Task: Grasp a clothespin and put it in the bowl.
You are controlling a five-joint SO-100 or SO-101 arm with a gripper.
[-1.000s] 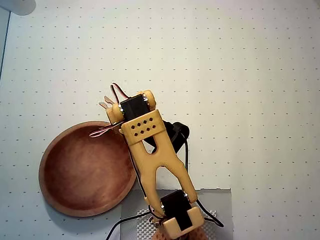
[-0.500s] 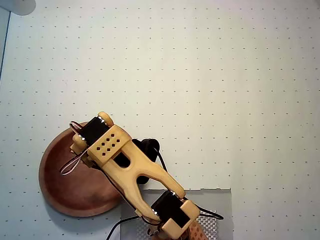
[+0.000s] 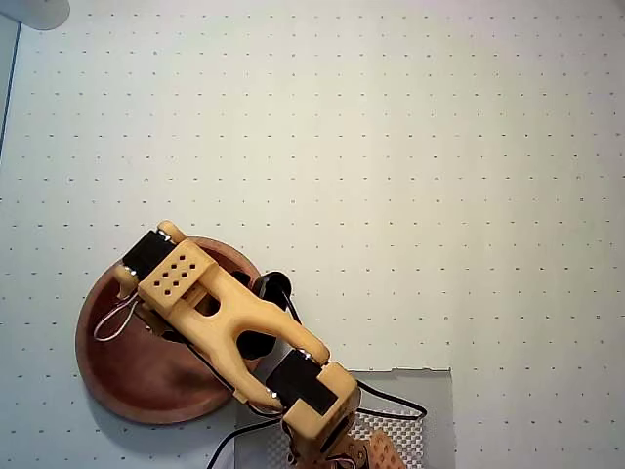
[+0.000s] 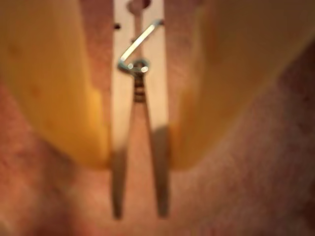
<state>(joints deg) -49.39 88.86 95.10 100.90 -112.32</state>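
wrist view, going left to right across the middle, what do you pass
Yellow plastic gripper finger on the left → small light-tan wooden spring clothespin, held upright between the fingers → yellow plastic gripper finger on the right. The reddish-brown wooden bowl fills the background behind all three.

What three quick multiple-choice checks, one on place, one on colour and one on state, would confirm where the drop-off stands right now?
1. In the overhead view, the gripper end of the arm is
A. over the wooden bowl
B. over the grey pad
C. at the mat's top edge

2. The gripper's fingers are
A. black
B. yellow-orange
C. white

3. The clothespin is
A. lying loose in the bowl
B. on the dotted mat
C. clamped between the fingers

Answers: 1 A, the arm's tip covers the bowl's upper left part. 2 B, the wrist view shows yellow-orange fingers either side. 3 C, the wrist view shows both fingers pressed against its sides, with its prongs pointing at the reddish-brown bowl surface.
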